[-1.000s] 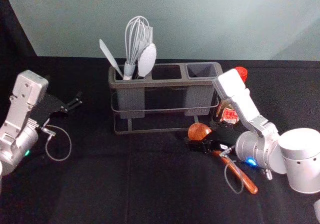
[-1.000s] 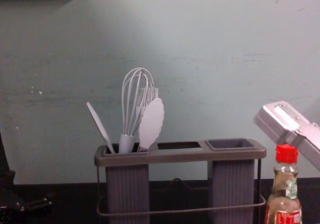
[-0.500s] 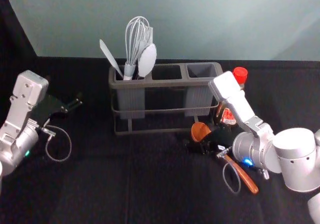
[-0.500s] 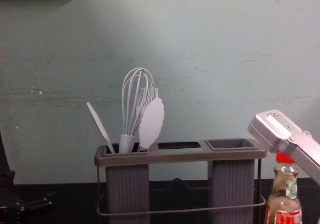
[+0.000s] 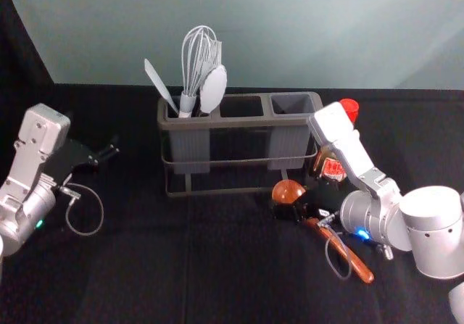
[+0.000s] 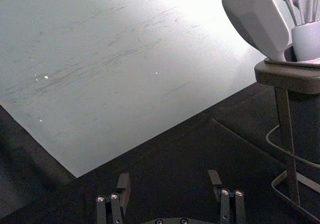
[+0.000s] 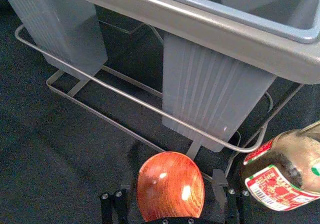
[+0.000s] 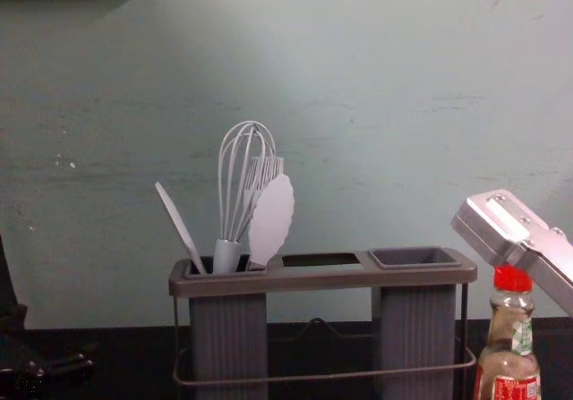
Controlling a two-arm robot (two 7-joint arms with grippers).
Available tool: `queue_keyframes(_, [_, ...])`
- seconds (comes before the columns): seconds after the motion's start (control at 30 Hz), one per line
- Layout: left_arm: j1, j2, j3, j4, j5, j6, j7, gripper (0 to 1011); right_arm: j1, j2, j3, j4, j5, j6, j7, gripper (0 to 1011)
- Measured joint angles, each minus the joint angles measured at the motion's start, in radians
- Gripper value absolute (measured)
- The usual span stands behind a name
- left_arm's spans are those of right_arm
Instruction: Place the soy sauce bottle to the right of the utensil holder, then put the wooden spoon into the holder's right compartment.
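Right claw [image 5: 282, 209]'s open around that glossy, grained wooden spoon [image 7: 170, 186], round bowl in front of the ribbed-cup holder [image 5: 239, 122]. Glass soy sauce bottle [image 7: 282, 176]'s just right of it. Left claw [image 5: 112, 148]'s parked left, spread wide.

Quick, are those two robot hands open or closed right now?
Left gripper: open, nothing between its fingers.
Right gripper: open, the wooden spoon showing between its spread fingers, but not clamped.

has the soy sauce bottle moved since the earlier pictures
No. In the chest view the bottle stands just right of the utensil holder, with the same gap to its right end as before.
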Motion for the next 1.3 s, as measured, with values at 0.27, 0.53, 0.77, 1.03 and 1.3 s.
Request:
queue_keyframes(0.27, [0.0,0.0,0.0,0.0,0.0,0.0,0.0,1011,0.012,-0.009,0.002,0.027,-0.003,0.001,0.013,1003])
queue_keyframes(0.53, [0.0,0.0,0.0,0.0,0.0,0.0,0.0,1011,0.021,-0.015,0.002,0.045,0.0,0.001,0.02,1003])
queue_keyframes(0.77, [0.0,0.0,0.0,0.0,0.0,0.0,0.0,1011,0.03,-0.023,-0.001,0.065,0.001,0.0,0.02,1003])
queue_keyframes(1.03, [0.0,0.0,0.0,0.0,0.0,0.0,0.0,1011,0.032,-0.026,-0.001,0.073,0.002,-0.002,0.018,1003])
queue_keyframes(1.3, [0.0,0.0,0.0,0.0,0.0,0.0,0.0,1011,0.03,-0.026,-0.004,0.07,0.001,-0.013,0.017,890])
